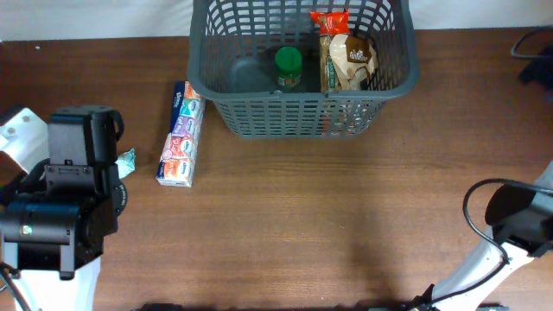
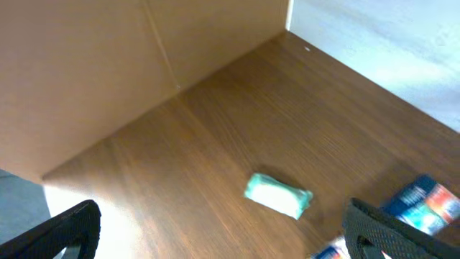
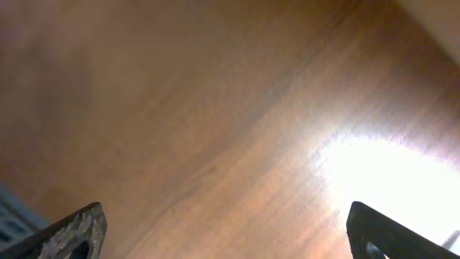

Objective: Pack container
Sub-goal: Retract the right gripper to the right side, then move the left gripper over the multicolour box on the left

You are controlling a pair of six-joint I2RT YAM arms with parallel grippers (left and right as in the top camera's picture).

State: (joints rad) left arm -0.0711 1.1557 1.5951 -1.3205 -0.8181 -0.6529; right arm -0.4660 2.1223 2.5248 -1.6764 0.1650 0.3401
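Now dk grey slotted container (image 1: 294,114), rounded corners; L gripper (image 2: 223,216), R gripper (image 3: 224,212) agape.

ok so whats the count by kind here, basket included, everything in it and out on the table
dark grey basket: 1
green-lidded jar, in the basket: 1
red-topped snack bag, in the basket: 1
long colourful multipack, on the table: 1
small teal and white packet, on the table: 1
total: 5

Basket (image 1: 285,117) at the table's (image 1: 302,216) twelve o'clock, jar (image 1: 288,67) and snack bag (image 1: 347,56) inside.
Long carton (image 1: 180,134) at its eight o'clock, a small packet (image 1: 126,161) farther out.
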